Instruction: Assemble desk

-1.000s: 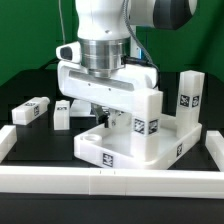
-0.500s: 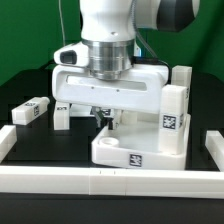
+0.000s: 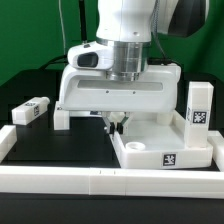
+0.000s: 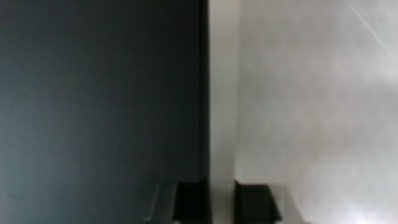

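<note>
1. Tabletop (image 3: pixel 145 160) of the desk: the white rimmed tray sits toward the exterior view's right. Its front wall is just beside the border rail (image 3: pixel 100 182), and its long axis runs along that rail.
2. Farthest to the exterior view's left of the tabletop, well apart from it, a lying leg (image 3: pixel 33 110) rests on its side.
3. Nearer the tabletop but still apart, a second leg (image 3: pixel 62 119) lies partly hidden behind the gripper's white body.
4. At the tabletop's left end, the gripper (image 3: pixel 118 122) points straight down. In the wrist view its fingers (image 4: pixel 191 200) are pressed together on a thin white edge, which I take to be the rim of the tabletop (image 4: pixel 311 100). The gripper (image 4: pixel 222 195) is therefore clamped on that rim.
5. At the tabletop's far right corner an upright leg (image 3: pixel 198 108) stands tall and looks seated there. I cannot tell how firmly.
6. The relation that matters is that the tabletop stretches away from the gripper toward the exterior view's right, while both loose legs lie on the gripper's other side. Fetching one would probably mean letting go and travelling away from the tabletop.
</note>
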Motion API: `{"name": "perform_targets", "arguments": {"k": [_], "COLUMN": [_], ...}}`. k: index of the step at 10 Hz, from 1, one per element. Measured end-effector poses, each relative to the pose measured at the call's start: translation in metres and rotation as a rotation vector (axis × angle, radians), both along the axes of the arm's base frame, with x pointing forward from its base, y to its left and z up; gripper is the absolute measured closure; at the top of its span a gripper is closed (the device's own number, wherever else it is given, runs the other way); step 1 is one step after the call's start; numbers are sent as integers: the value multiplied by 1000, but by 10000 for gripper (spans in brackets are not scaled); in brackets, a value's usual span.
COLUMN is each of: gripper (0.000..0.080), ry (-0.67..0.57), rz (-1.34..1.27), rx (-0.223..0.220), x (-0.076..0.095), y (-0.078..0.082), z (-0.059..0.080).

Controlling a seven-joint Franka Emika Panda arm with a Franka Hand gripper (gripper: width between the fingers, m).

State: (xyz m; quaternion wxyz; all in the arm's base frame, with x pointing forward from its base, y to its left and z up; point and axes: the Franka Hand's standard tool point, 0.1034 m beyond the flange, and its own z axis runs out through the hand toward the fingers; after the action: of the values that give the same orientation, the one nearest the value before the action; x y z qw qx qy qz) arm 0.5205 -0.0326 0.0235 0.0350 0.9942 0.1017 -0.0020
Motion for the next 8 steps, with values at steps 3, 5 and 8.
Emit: {"name": "perform_targets", "arguments": {"k": [3, 5, 8], "gripper": [739, 739, 739], "ry": [13, 21, 56], "rz": [156, 296, 530], "rx": [-7, -35, -80], "x": [1, 10, 34], "y": [-1, 0, 3], "z": [0, 1, 7]}}
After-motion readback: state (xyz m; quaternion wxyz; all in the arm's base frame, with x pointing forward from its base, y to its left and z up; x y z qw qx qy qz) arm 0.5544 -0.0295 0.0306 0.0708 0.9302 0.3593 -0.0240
